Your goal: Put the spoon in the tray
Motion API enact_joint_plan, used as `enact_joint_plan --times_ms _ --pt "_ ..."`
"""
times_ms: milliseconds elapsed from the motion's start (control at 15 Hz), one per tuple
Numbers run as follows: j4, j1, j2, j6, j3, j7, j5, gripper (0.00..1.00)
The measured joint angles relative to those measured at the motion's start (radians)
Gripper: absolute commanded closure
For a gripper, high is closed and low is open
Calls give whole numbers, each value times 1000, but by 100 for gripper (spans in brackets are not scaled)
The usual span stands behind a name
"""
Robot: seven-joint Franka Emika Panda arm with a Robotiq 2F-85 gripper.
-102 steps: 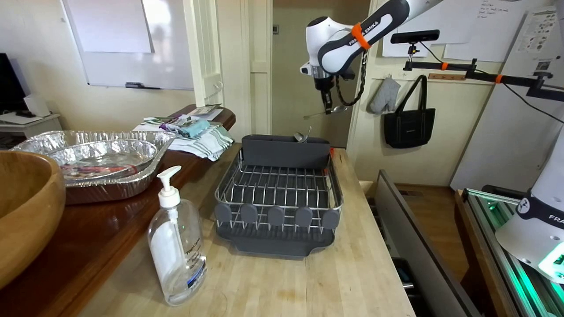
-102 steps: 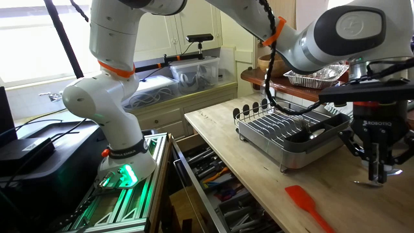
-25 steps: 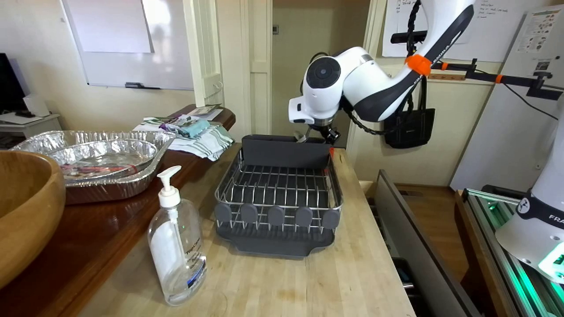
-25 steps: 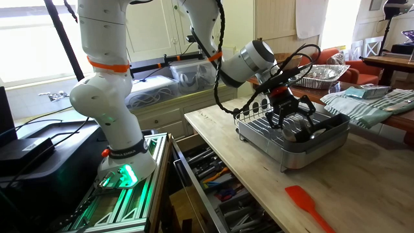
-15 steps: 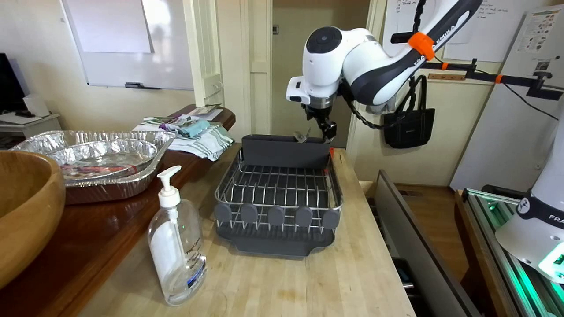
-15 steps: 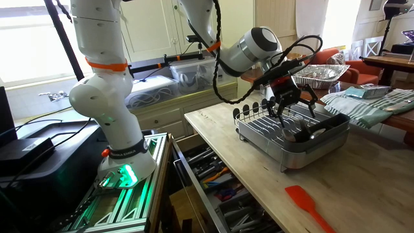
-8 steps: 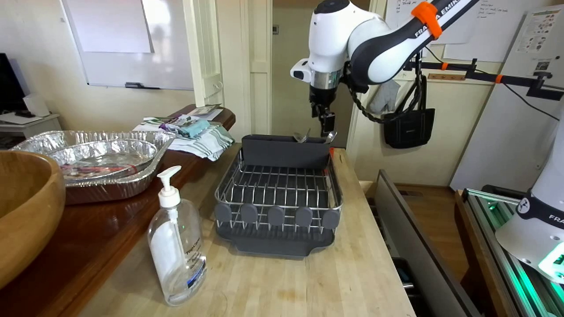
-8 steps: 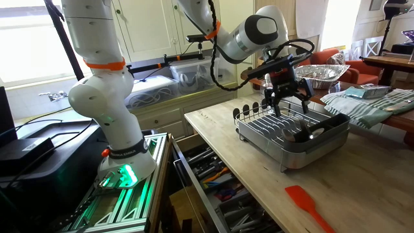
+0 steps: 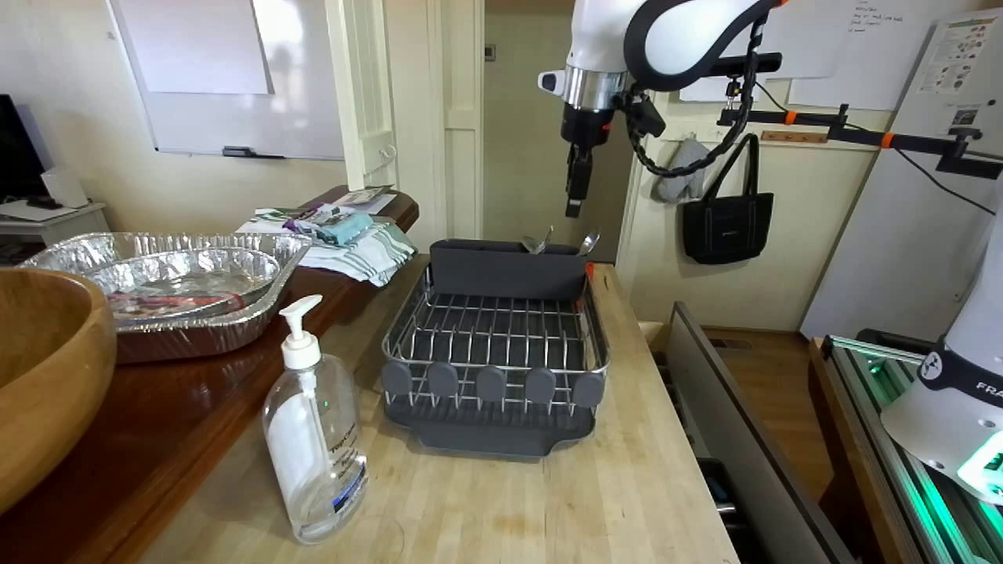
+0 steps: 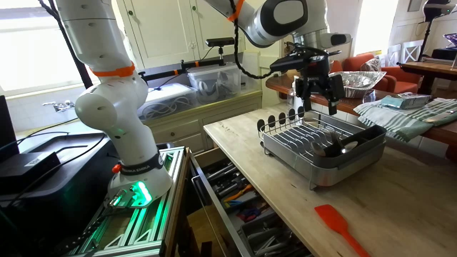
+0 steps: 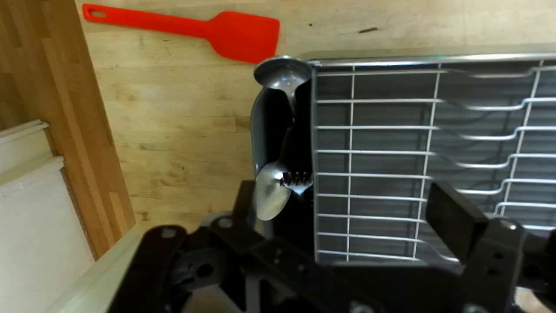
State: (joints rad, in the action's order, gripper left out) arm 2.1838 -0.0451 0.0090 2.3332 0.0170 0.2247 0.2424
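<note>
The spoon (image 10: 317, 149) leans in the dark grey utensil tray (image 9: 509, 270) at one end of the dish rack. Its bowl sticks up over the tray's corner, and its handle runs down inside, where the lower part is lost in shadow. From the wrist, the bowl of this spoon (image 11: 282, 76) shows at the tray end near the red spatula. My gripper (image 10: 320, 107) hangs above the rack, pointing down, jaws wide apart with nothing between them. In the wrist view its right finger stands over the rack wires and its left at the tray's outer edge, both apart from the spoon.
Another spoon (image 11: 270, 193) and a fork (image 11: 298, 181) stand in the same tray. The red spatula (image 10: 332, 219) lies on the wooden counter beside the rack. A pump bottle (image 9: 317, 446) stands past the rack's knobbed end. An open drawer (image 10: 228, 200) runs along the counter.
Several seconds ago my gripper held the spoon above the counter beyond the rack; now it rests in the tray, released. Over the last second the gripper has risen and turned upright.
</note>
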Motion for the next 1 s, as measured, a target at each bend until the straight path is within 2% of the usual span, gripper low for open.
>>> enact_joint_plan --times_ms 200,533,667,1000 --pt "7 -9 -28 60 24 0 -122 0" --pt "58 -16 -59 239 53 0 -306 0" --pt "73 -16 -67 279 56 4 -336 0" --pt "79 -16 -72 284 57 4 -344 0"
